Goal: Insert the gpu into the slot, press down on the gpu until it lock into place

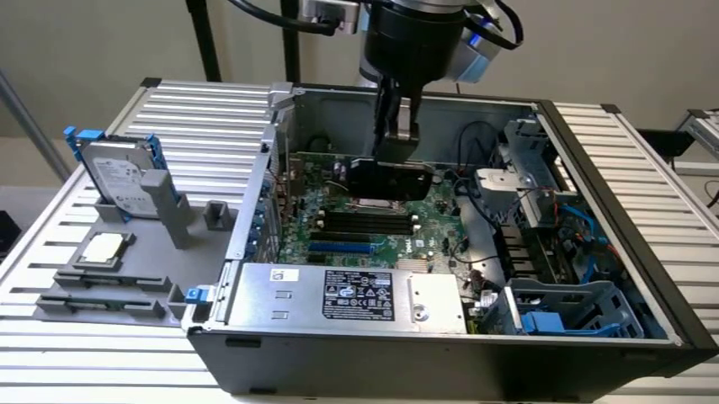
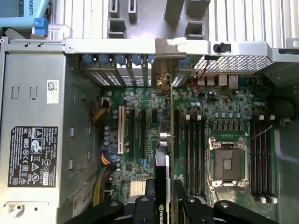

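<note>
I've got the gripper (image 1: 393, 156) down inside the open computer case (image 1: 450, 362), and its jaws are clamped on the gpu (image 1: 388, 178), one finger on each face of the card. In the exterior view the glossy black card hangs on edge above the green motherboard (image 1: 433, 231), toward the back of the case. The blue slot (image 1: 339, 248) sits lower on the board in that view, nearer the power supply (image 1: 281, 295), bare and uncovered, so the card is not in it. On the wrist view I'm looking straight down the gripper (image 2: 163, 207): the gpu (image 2: 161, 172) runs edge-on away from the fingers (image 2: 189, 207), a thin dark line across the board. The black memory strips (image 2: 191, 149) lie just beside it on one side, with the CPU socket (image 2: 228, 163) beyond them. From here I can't tell how high the card's lower edge rides over the board. Out on the slatted table (image 1: 67, 353), at the exterior view's left, the silver hard drive (image 1: 118, 177) with blue rails stands upright in its holder, well apart from the work.
</note>
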